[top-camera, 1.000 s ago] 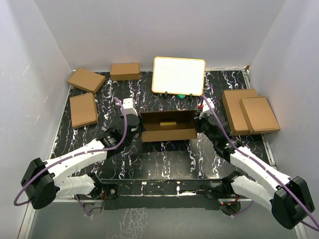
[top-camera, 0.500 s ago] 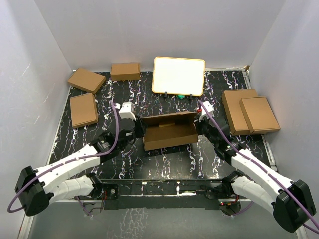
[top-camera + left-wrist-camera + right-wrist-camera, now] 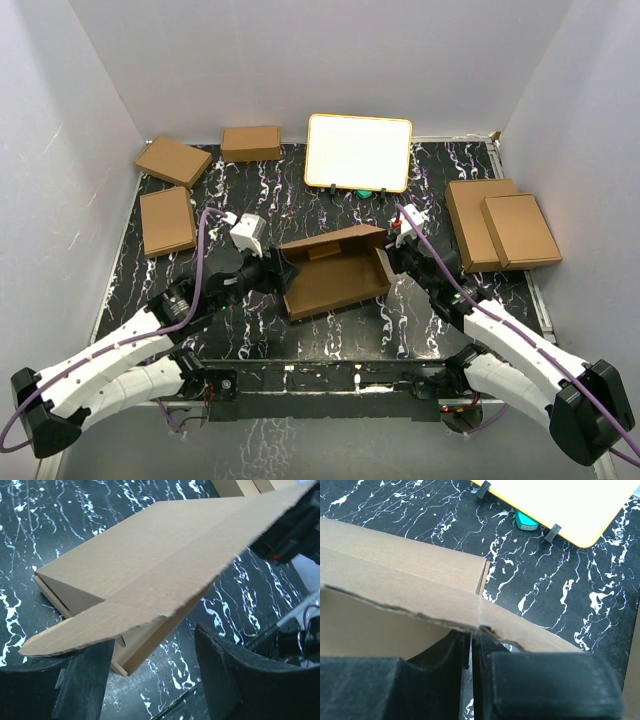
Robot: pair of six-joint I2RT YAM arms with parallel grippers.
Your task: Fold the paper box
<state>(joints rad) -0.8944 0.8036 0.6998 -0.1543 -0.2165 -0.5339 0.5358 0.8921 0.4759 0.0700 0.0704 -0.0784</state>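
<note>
The paper box (image 3: 335, 272) lies mid-table as a partly folded brown tray, skewed, with its lid flap raised along the far side. My left gripper (image 3: 281, 272) is open just off the box's left end. In the left wrist view the box (image 3: 150, 560) hangs above and between the spread fingers (image 3: 85, 680), and my left gripper (image 3: 155, 680) touches nothing. My right gripper (image 3: 392, 247) is at the box's right end. In the right wrist view it (image 3: 471, 645) is shut, with the box's torn-edged flap (image 3: 395, 580) pinched at its tips.
A white board with a tan frame (image 3: 359, 152) stands at the back, a green object (image 3: 525, 521) at its foot. Three folded brown boxes (image 3: 173, 160) (image 3: 250, 143) (image 3: 167, 220) lie at the back left. Two stacked ones (image 3: 500, 225) lie at the right. White walls enclose the table.
My left gripper opened, let go of the box's left end and moved up and toward the front. The box swung so its left end sits nearer the front. The right gripper kept its hold.
</note>
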